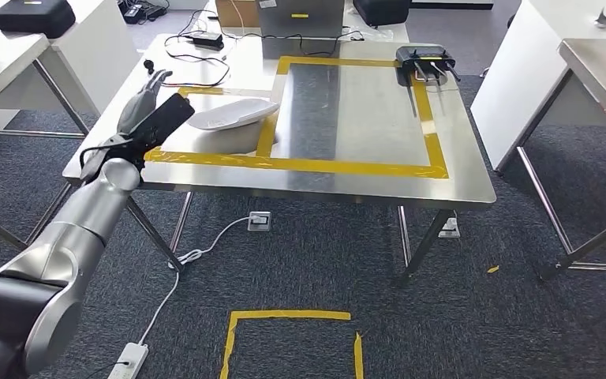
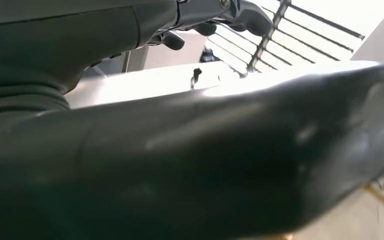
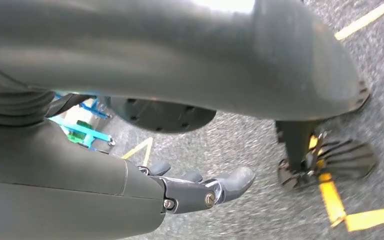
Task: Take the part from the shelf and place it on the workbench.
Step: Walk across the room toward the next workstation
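The part (image 1: 233, 114), a smooth white curved shell, lies on the steel workbench (image 1: 347, 178), across the left side of the yellow tape rectangle (image 1: 308, 165). My left hand (image 1: 148, 101) moves fast over the bench's left edge just left of the part, its fingers (image 1: 156, 78) stretched out and holding nothing. In the left wrist view the thick thumb (image 2: 205, 165) crosses the picture, the fingers (image 2: 230, 12) spread apart above it. My right hand (image 3: 200, 190) hangs by my side over the grey carpet with nothing in it, its fingers loosely extended.
A black device with antennas (image 1: 424, 61) sits at the bench's far right corner. A laptop (image 1: 300, 16), a power adapter (image 1: 205, 38) and cables lie at the back. Other tables stand left (image 1: 0, 63) and right (image 1: 600, 71). A power strip (image 1: 130, 359) lies on the floor.
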